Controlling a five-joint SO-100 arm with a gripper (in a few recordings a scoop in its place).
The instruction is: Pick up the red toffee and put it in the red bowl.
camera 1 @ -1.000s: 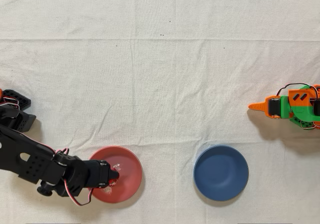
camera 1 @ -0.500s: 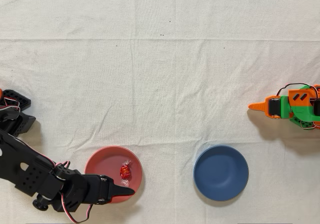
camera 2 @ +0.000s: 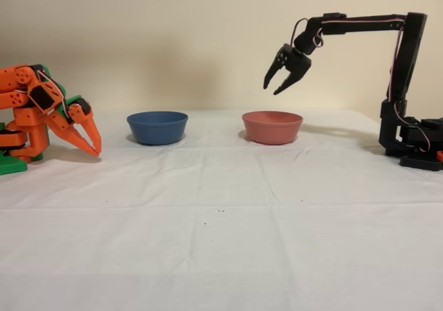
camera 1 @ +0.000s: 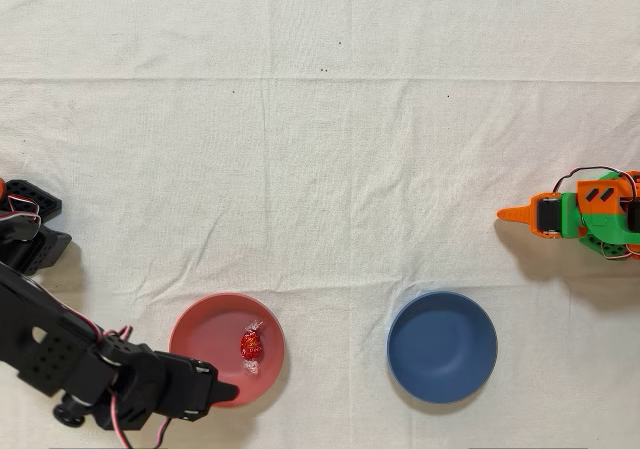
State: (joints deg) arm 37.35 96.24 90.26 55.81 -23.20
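Observation:
The red toffee (camera 1: 250,345) lies inside the red bowl (camera 1: 200,321), right of its middle in the overhead view, with its whitish wrapper ends showing. My black arm's gripper (camera 1: 226,391) hangs over the bowl's lower left rim there. In the fixed view the gripper (camera 2: 273,89) is open, well above the red bowl (camera 2: 272,128), with nothing between its spread fingers. The bowl's wall hides the toffee in that view.
A blue bowl (camera 1: 442,346) of the same size stands to the right of the red one in the overhead view, and to its left (camera 2: 157,127) in the fixed view. The idle orange arm (camera 1: 580,215) rests at the right edge. White cloth covers the table.
One second ago the gripper was down in the red bowl over the toffee. It has let go, and has drawn back to the lower left, leaving the toffee lying in the bowl.

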